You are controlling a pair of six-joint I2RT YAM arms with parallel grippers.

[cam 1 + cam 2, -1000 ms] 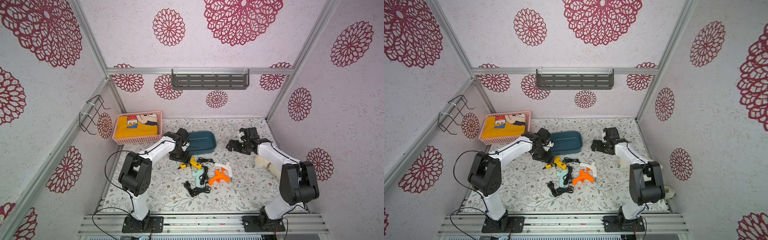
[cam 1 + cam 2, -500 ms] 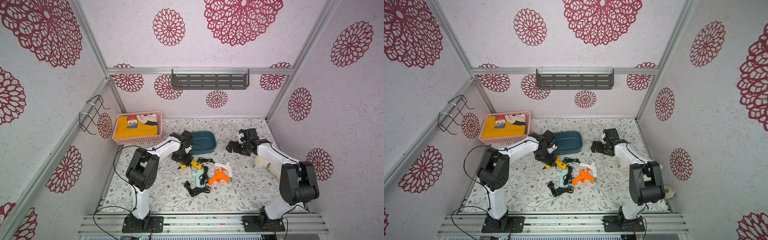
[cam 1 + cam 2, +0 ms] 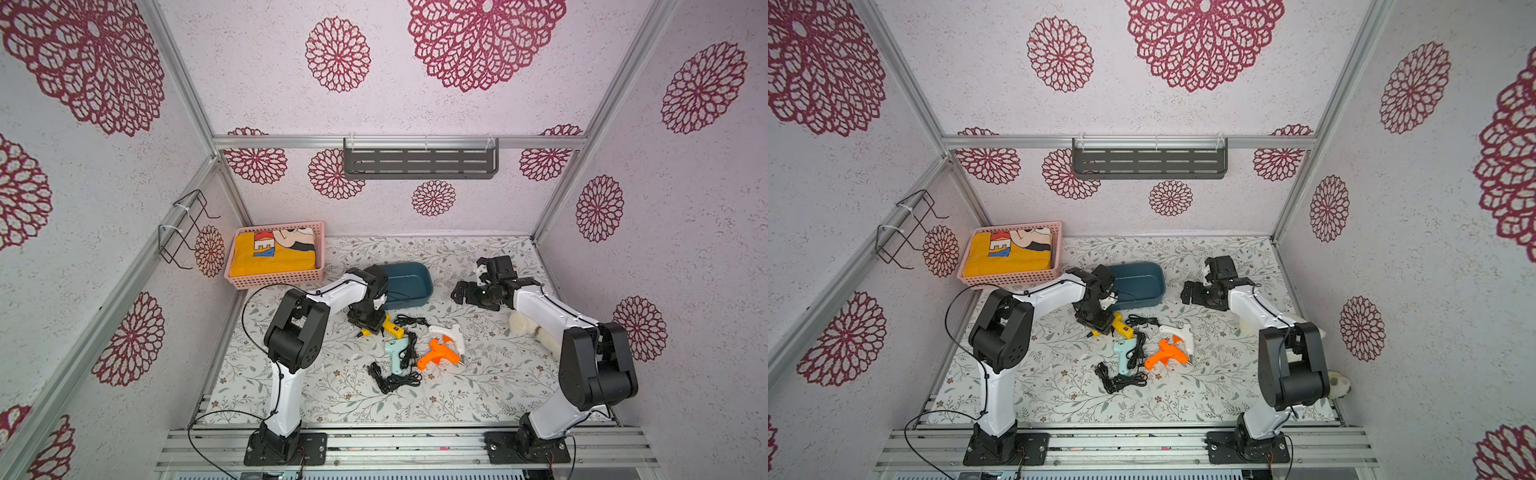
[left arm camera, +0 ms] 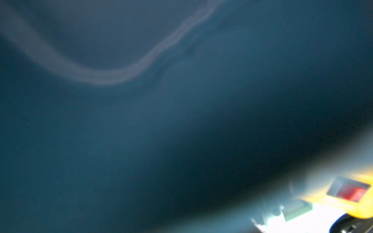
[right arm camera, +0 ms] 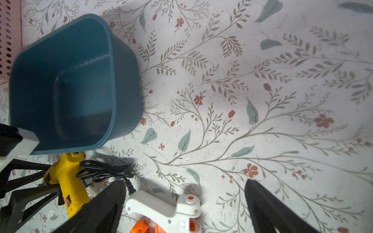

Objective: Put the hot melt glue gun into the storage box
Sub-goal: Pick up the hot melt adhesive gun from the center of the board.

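Yellow glue gun (image 3: pixel 393 329) lies beside the storage box (image 3: pixel 406 301), left gripper (image 3: pixel 365 328) over it, grip unclear. Right gripper (image 3: pixel 467 281) hangs spread wide.

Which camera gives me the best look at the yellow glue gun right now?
Right wrist: the yellow glue gun is close and sharp, with its red switch showing. Both top views show it small, partly under the left hand. The left wrist catches only a blurred yellow corner.
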